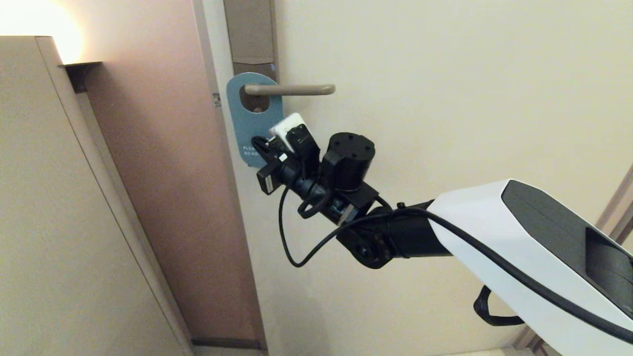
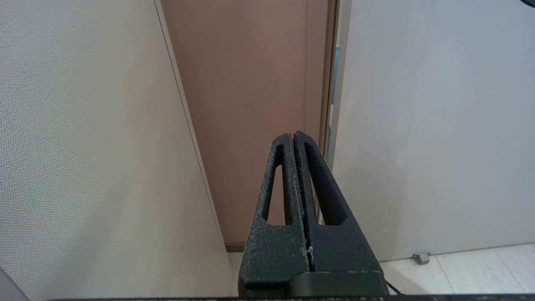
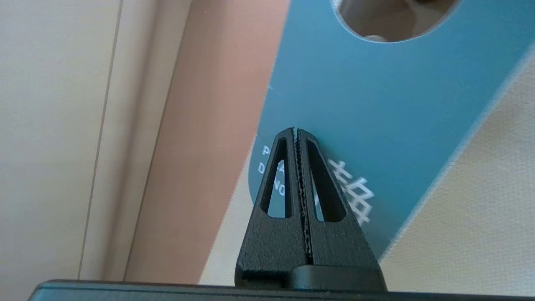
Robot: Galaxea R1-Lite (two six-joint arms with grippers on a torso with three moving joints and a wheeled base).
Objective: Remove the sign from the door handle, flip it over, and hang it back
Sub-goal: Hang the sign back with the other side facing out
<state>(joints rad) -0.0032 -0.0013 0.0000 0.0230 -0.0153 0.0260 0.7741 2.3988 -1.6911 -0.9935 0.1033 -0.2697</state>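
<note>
The sign (image 1: 253,118) hangs blue face out from the door handle (image 1: 292,89), with the lever passing through its hole. The lever sticks out from a tall grey-brown plate (image 1: 249,29). My right gripper (image 1: 258,146) is shut and empty, with its tips right in front of the sign's lower lettered part. In the right wrist view the shut tips (image 3: 296,130) sit just before the blue face (image 3: 376,96), below the hole. I cannot tell whether they touch it. My left gripper (image 2: 292,134) is shut and empty, low down, facing the door's edge, outside the head view.
The cream door (image 1: 445,123) fills the right side. A pinkish-brown wall panel (image 1: 163,173) stands left of the door frame, and a beige cabinet side (image 1: 49,198) is further left. A small door stop (image 2: 421,257) sits on the floor by the door.
</note>
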